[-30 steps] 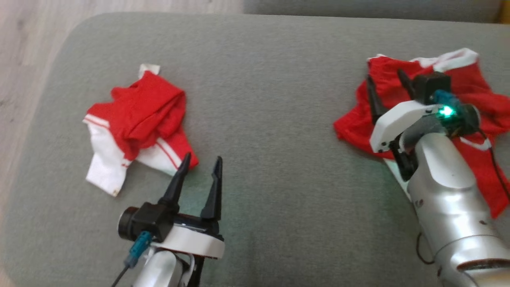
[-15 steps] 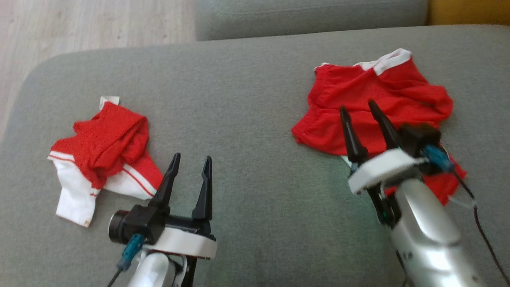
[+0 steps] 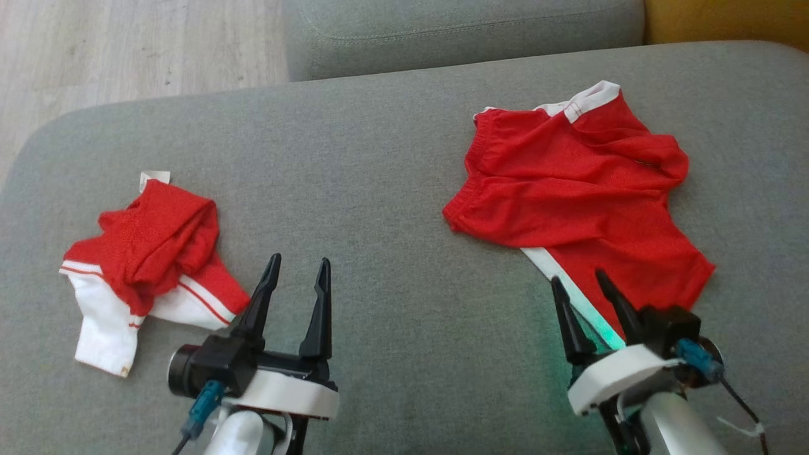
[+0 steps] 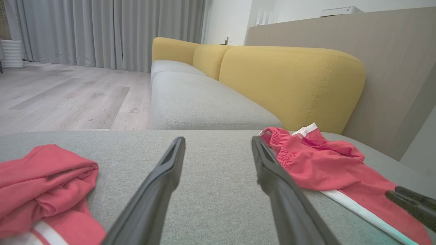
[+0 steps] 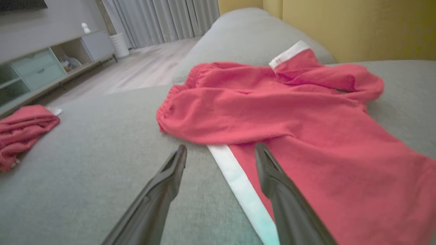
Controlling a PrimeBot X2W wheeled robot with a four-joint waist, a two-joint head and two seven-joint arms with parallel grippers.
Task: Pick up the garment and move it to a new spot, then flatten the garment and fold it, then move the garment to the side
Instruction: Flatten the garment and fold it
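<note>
Shorts (image 3: 569,183), red mesh with white stripe, lie on grey fabric cushion (image 3: 392,189). Left gripper (image 3: 299,259) and right gripper (image 3: 577,276) stand wide, empty.

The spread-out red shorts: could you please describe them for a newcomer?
On the grey cushion, look to the right half, just ahead of the right gripper. The shorts there lie spread nearly flat, white stripe showing, unlike the crumpled red-and-white garment on the left.
</note>
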